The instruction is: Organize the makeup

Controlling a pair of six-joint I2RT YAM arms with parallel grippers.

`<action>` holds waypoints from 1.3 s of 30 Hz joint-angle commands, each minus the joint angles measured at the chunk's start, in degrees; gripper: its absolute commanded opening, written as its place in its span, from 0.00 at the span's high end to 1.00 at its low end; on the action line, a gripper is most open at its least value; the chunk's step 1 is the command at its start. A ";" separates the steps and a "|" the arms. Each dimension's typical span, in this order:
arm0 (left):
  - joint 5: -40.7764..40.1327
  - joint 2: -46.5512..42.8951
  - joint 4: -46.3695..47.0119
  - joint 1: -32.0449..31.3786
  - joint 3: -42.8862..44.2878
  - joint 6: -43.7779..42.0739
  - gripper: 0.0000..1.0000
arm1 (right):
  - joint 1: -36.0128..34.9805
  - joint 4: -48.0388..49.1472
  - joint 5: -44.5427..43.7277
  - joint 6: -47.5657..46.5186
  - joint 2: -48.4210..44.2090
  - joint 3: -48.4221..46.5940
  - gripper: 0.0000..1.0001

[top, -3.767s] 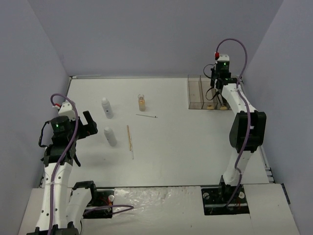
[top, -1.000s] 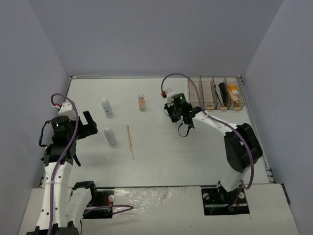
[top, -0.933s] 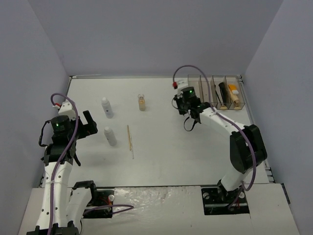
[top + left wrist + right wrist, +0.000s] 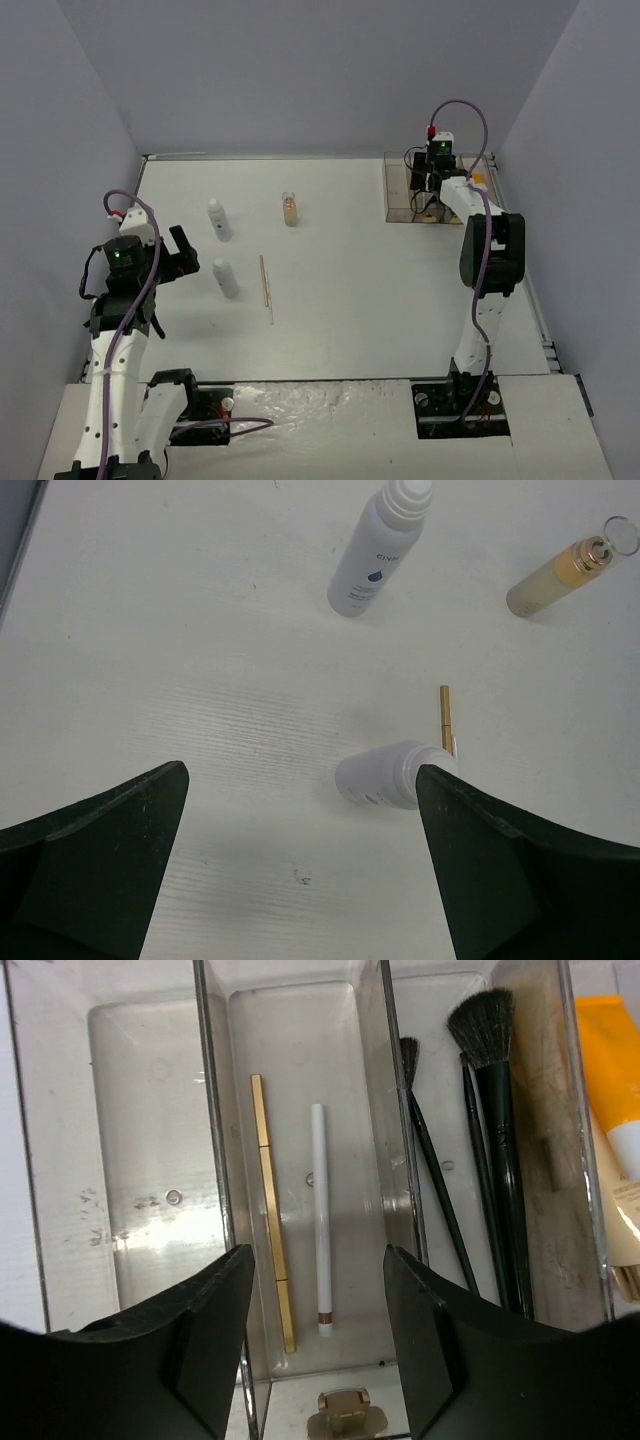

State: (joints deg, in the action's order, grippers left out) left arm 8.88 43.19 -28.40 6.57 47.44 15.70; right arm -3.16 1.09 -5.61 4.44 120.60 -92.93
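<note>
left gripper (image 4: 300,880): wide open, nothing in it; it hangs over the left side of the table (image 4: 380,300), looking down at the bottles.
right gripper (image 4: 320,1360): jaws parted, nothing between them; it hangs over the box, above the second compartment from the left in the wrist view.
box (image 4: 205,1160): clear, four compartments side by side, at the table's far right corner.
gold pencil (image 4: 270,1210): lies lengthwise in the second compartment, close along its left wall.
white pencil (image 4: 320,1220): same compartment, parallel to the gold pencil and just beside it, not touching.
brushes (image 4: 490,1160): black, in the third compartment, bristles toward the top of the wrist view; one has a broad head and the thinner ones lie to its left.
orange tube (image 4: 605,1070): fourth compartment, partly cut off by the picture's edge.
beige tube (image 4: 622,1210): same compartment, mostly out of the picture.
white bottles: two, upright on the table's left half, outside the box; one farther (image 4: 217,220) and one nearer (image 4: 225,278), apart from each other.
glass bottle (image 4: 290,210): upright, tan liquid, right of the farther white bottle, outside the box.
loose pencil (image 4: 264,282): flat on the table just right of the nearer white bottle, well apart from the box.
</note>
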 commanded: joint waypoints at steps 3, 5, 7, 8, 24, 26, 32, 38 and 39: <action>0.27 -0.22 3.27 0.55 2.75 0.73 0.03 | -6.00 1.81 1.03 2.40 -17.75 7.53 0.43; 0.22 -0.36 3.27 0.55 2.68 0.73 0.03 | -10.13 1.81 -0.02 3.72 -21.37 11.87 0.43; 0.20 -0.52 3.27 0.46 2.66 0.73 0.03 | -14.56 1.96 -0.95 5.90 -25.65 15.93 0.42; 0.13 -0.64 3.27 0.46 2.62 0.77 0.03 | -17.70 2.54 -1.97 7.45 -27.13 18.50 0.42; -1.76 -0.65 3.00 -0.06 2.04 0.64 0.03 | -62.01 14.19 -20.75 25.42 -20.27 30.89 0.43; -1.94 -0.65 2.92 -0.24 1.95 0.64 0.03 | -63.87 14.38 -21.55 26.22 -18.33 30.10 0.43; -2.47 -0.21 2.65 -0.65 1.95 0.49 0.03 | -67.99 14.44 -24.12 27.91 -11.60 26.26 0.43; -2.73 0.10 2.52 -0.77 2.04 0.51 0.03 | -68.60 13.30 -24.25 27.95 -8.17 24.82 0.44; -2.72 0.14 2.48 -0.77 2.04 0.47 0.03 | -68.57 12.89 -24.71 28.08 -7.86 24.83 0.45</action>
State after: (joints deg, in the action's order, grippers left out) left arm 6.97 42.82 -28.42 6.07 47.44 15.73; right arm -71.72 12.66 -25.73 30.67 112.26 -65.33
